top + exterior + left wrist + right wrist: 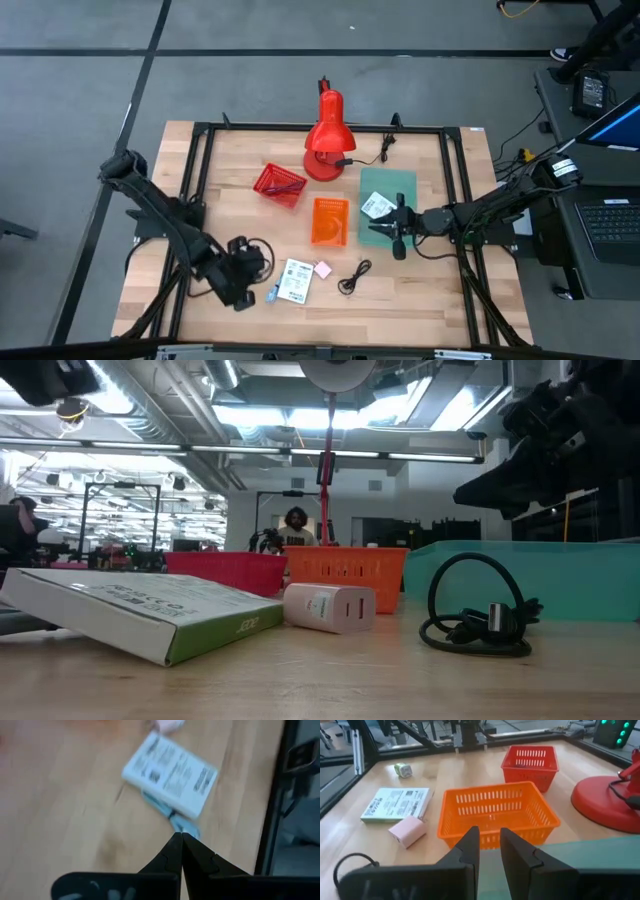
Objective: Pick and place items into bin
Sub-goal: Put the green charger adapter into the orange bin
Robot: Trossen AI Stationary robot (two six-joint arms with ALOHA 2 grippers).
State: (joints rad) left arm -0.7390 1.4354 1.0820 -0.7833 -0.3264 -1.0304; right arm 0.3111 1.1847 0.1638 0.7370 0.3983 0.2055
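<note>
Going left to right across the counter (230,140) from the overhead camera: the left pincer (243,283) sits down at about 7 o'clock with its jaws pressed fully together and nothing in them. It's parked just beside the small blue item (270,295) and the white printed packet (295,280), so my guess is it's lining up for one of those next, probably the blue item since the tips point right at that corner in the left wrist view.

Next along at roughly 6 o'clock is the pinkish-white cube (323,269), touching or nearly touching the packet's edge, then the black coiled cable (352,277) a bit further right. All of these are loose on the wood, none binned yet.

Toward the middle are the two baskets: the red basket (279,184) around 11 o'clock with something dark in it (could be the red cord, hard to tell at this angle), and the orange basket (329,220) dead centre, which looks empty. The red desk lamp (326,135) stands at 12 o'clock behind them, not part of the job.

Further right, the right pincer (392,228) hovers at 3 o'clock over the teal tray (390,185), jaws at a narrow gap and empty as far as I can see. A second white packet (377,206) lies on that tray just beside it, so it seems placed for grabbing that one.
</note>
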